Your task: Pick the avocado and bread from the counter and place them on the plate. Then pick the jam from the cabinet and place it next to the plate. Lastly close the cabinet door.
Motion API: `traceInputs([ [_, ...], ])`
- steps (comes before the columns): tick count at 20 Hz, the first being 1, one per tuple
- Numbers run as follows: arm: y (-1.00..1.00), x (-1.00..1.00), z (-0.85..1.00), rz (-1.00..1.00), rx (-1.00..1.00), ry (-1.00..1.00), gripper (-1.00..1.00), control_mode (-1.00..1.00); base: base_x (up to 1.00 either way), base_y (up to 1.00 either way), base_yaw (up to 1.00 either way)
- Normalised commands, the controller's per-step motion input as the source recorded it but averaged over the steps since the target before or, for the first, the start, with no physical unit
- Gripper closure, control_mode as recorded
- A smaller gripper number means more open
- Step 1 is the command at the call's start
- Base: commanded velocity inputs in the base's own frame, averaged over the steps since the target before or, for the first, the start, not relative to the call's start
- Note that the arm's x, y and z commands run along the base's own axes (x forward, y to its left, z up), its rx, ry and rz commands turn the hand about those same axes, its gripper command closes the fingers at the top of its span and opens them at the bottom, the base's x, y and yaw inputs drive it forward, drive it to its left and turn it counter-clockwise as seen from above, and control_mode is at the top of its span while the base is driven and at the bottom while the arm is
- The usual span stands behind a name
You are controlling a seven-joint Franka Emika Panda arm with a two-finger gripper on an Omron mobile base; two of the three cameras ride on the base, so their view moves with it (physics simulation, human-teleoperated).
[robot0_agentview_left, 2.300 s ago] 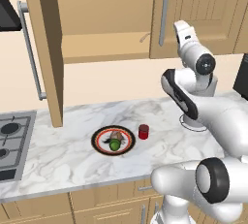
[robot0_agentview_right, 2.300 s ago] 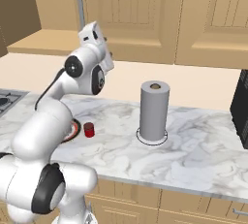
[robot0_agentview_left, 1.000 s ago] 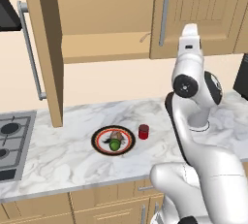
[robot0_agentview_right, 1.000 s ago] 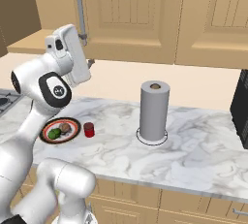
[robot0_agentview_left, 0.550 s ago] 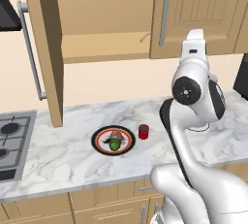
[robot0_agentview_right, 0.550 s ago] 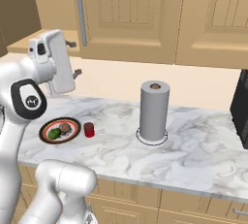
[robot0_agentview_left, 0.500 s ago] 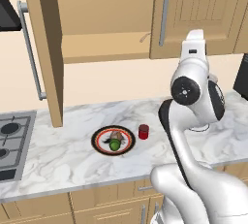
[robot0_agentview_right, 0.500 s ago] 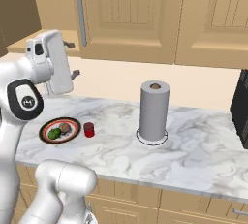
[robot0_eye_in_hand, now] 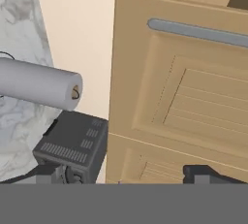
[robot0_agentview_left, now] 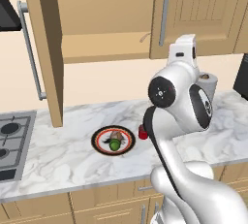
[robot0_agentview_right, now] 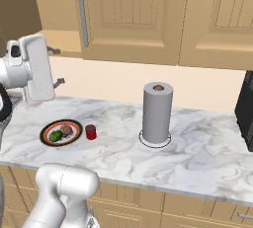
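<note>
Spreading wide with nothing held, the gripper (robot0_eye_in_hand: 128, 174) hangs raised above the tabletop (robot0_agentview_right: 197, 148). Below it and near, the plate (robot0_agentview_right: 46, 129) carries the avocado (robot0_agentview_right: 54, 136) and bread (robot0_agentview_right: 66, 130), the jam (robot0_agentview_right: 90, 132) just beside its rim. Farther off, the cabinet door (robot0_agentview_left: 43, 48) stands open; a paper-towel roll (robot0_agentview_right: 157, 113) stands well apart.

On the veined marble worktop (robot0_agentview_left: 63, 155) lies the round plate (robot0_agentview_left: 100, 140) with its orange-red and black rim, carrying the green avocado (robot0_agentview_left: 114, 145) and the brown bread (robot0_agentview_left: 116, 136) side by side. The dark red jam (robot0_agentview_right: 90, 132) stands upright just beside the plate. The cabinet door (robot0_agentview_left: 46, 43) stands open from the cabinet (robot0_agentview_left: 106, 19).
</note>
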Motion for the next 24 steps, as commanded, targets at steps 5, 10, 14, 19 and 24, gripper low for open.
traceInputs([
  [5,0.30,-0.13,-0.32,-0.07,-0.02,0.09,-1.00,-1.00,0.00,0.00,0.00],
  [10,0.28,-0.06,-0.34,-0.01,-0.05,0.07,-1.00,-1.00,0.00,0.00,0.00],
  [14,0.28,-0.06,-0.39,0.00,-0.06,0.06,-1.00,-1.00,0.00,0.00,0.00],
  [19,0.26,-0.01,-0.43,0.00,-0.08,0.06,-1.00,-1.00,0.00,0.00,0.00],
  [24,0.18,0.00,-0.40,0.00,-0.08,0.03,-1.00,-1.00,0.00,0.00,0.00],
])
